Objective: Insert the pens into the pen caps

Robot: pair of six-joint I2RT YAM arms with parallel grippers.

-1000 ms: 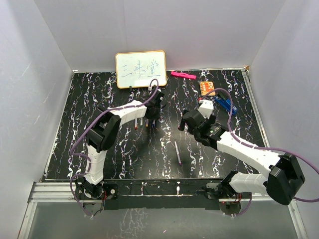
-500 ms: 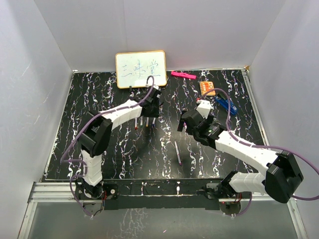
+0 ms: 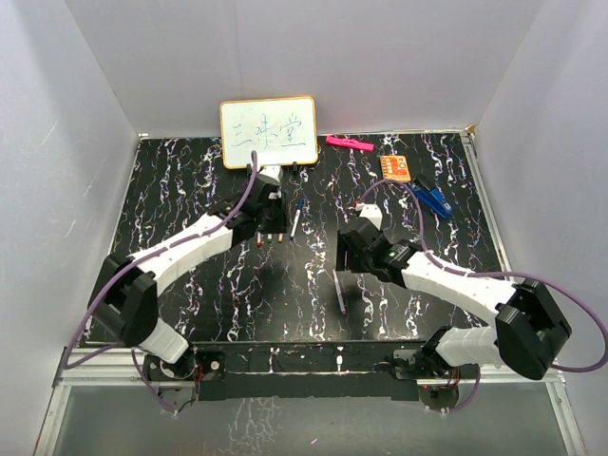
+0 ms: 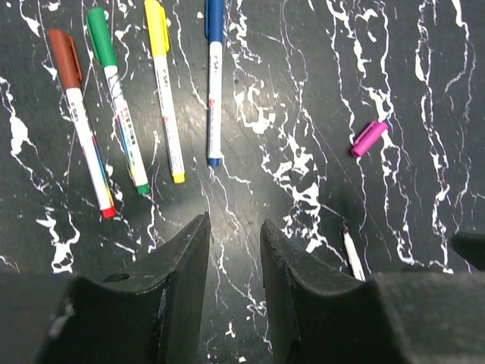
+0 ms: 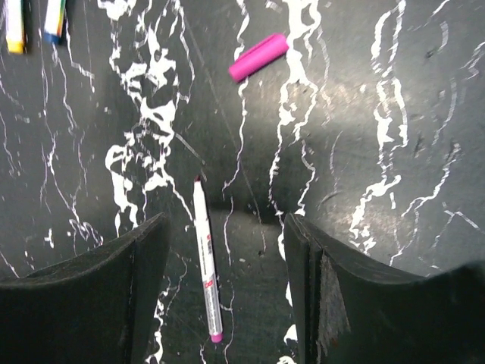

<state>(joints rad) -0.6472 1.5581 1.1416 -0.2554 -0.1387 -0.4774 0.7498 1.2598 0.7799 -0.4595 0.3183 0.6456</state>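
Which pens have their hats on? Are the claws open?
Red pen: capped.
Green pen: capped.
Yellow pen: capped.
Blue pen: capped.
Purple pen: uncapped, lying flat.
Purple cap: loose, off its pen.
Left gripper: open, empty.
Right gripper: open, empty.

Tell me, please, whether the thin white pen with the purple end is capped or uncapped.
Uncapped: the thin white pen shows a bare nib, and the short magenta cap lies apart from it.

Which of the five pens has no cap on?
The purple pen, lying alone; its magenta cap lies apart. The red pen, green pen, yellow pen and blue pen are capped.
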